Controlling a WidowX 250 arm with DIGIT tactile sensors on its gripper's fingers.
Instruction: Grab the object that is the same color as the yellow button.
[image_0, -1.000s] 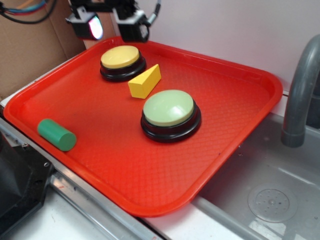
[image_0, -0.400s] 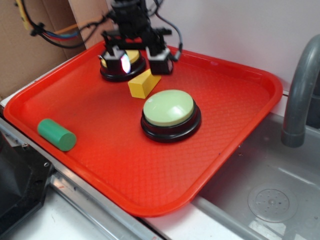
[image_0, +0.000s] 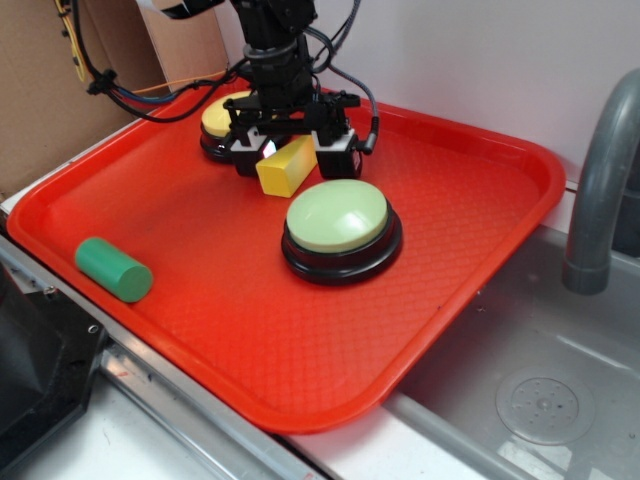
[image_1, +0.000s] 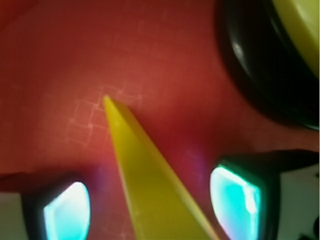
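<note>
Lower left of the exterior view: a small green cylinder block (image_0: 113, 269) lies on its side near the front-left rim of the red plastic tray (image_0: 470, 215), well apart from everything else. Upper left-centre: the round yellow-topped button on a black base (image_0: 222, 125), partly hidden behind the black robot arm w/ cable bundle (image_0: 275, 50). Just right of it, the pincer (image_0: 292, 152) is down at tray level, spread open, w/ one finger each side of the small solid yellow wedge-shaped block (image_0: 287, 166); wedge rests on the tray betw. the two buttons. Can't tell from here if the pads touch it. Wrist view: wedge (image_1: 150, 185) runs up the middle to a sharp tip, glowing cyan pads (image_1: 67, 212) at lower left & lower right, red tray showing on both sides of the wedge, so no pinch. Centre of the exterior view: larger pale green-topped dome button on a black base (image_0: 338, 218), just below-right of the wedge. Far right: grey curved faucet (image_0: 605, 180) over a metal sink (image_0: 540, 390).
</note>
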